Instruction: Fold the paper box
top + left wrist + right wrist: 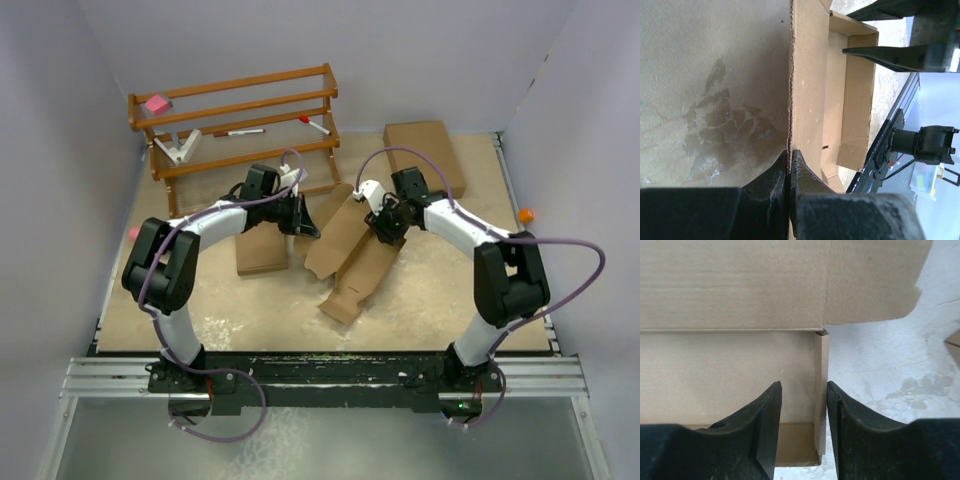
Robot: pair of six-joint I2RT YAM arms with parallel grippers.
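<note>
Mid-fold, walls going up. The paper box (345, 250) lies partly formed on the table (440, 290) between the two arms, with one long panel held up at a slant and a shallow tray section resting beside it. The left gripper (790, 152) is clenched tight, no gap between the fingers. The long panel's ragged edge runs straight into the seam at the tips, so I read it as pinching that edge, though the contact itself is hidden by the fingers. The right gripper (804, 385) is released, jaws apart. They straddle the short end wall (822, 390) of the tray. That wall stands upright just inside the right-hand finger and apart from the left-hand one. The tray floor sits below the tips and the big lid panel lies beyond them. My call on the step: setting or tucking this end wall while the left side anchors the blank. Next move, I think: close the right jaws squarely on the end wall, low near its crease, then swing it in line with the side wall's corner. The grip should be gentle, since thin card will buckle. The pull must stay small or the pinched edge slips from the left tips. A second flat brown box (262, 248) sits just below the left jaws, not involved.
</note>
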